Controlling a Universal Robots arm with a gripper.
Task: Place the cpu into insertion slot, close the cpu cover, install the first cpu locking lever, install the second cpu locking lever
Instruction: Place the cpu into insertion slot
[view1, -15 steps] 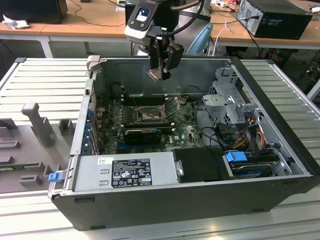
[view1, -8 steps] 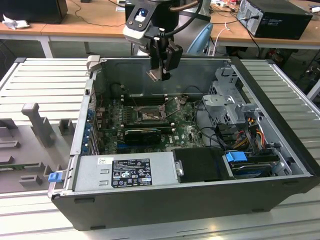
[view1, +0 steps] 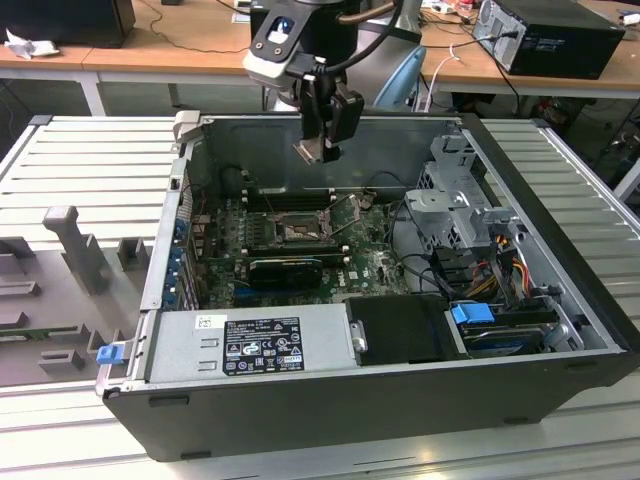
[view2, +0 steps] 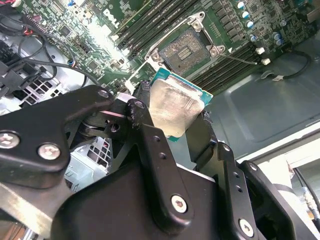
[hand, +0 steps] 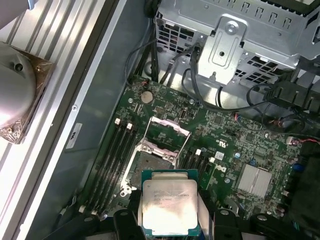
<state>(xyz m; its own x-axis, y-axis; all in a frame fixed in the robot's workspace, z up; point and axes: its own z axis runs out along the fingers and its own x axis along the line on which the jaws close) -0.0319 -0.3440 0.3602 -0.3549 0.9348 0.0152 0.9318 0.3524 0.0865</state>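
Note:
My gripper (view1: 320, 150) hangs above the open computer case, shut on the cpu (view1: 308, 152). The cpu (view2: 175, 107) is a flat square chip with a pale metallic face, pinched at two opposite edges by the black fingers (view2: 141, 107). Below it on the green board lies the insertion slot (view1: 300, 232), a dark square with a silvery rim (view2: 187, 47). In the first wrist view the cpu (hand: 169, 205) hovers just beside the insertion slot (hand: 150, 167), well above it. The cpu cover (hand: 167, 134) stands swung up and open at the slot's far edge. A thin wire lever (view2: 240, 59) sticks out beside the socket.
Long black memory slots (hand: 112, 160) flank the socket on both sides. A black expansion card (view1: 290, 268) lies across the board nearer the power supply (view1: 260, 345). A metal drive cage (view1: 455, 200) with cables fills the exterior view's right. The case walls (view1: 330, 135) enclose the board.

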